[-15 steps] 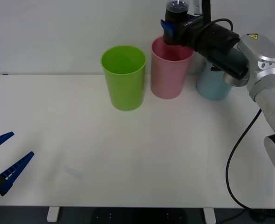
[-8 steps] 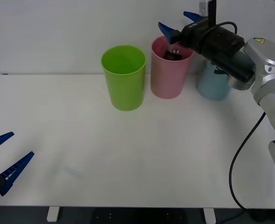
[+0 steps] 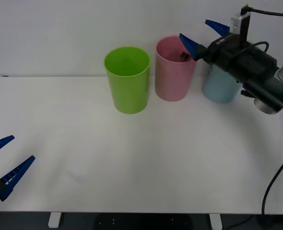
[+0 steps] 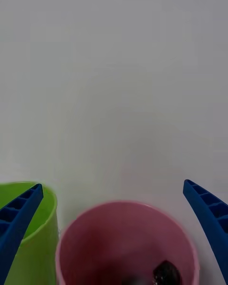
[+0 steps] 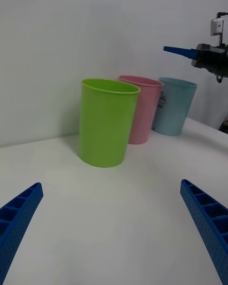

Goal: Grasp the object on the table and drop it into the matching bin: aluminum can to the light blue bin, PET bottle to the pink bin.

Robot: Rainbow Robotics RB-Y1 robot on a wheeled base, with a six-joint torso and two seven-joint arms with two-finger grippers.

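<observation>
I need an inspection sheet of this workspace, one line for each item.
Surface: white table, bare in front of the tubs.
Job's things: bottle inside the pink bin; light blue bin beside it.
Clutter: green tub beside the pink bin.
Grippers: right gripper open, above the pink and blue bins; left gripper open, parked at the table's near left edge.
Cables: black cable by the right arm.
Surroundings: plain white wall.

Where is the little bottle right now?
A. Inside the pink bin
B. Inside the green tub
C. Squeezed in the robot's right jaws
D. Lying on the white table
A. The little bottle sits down inside the pink bin, and the right gripper has its jaws open with nothing between them, beside the bin's rim.
</observation>
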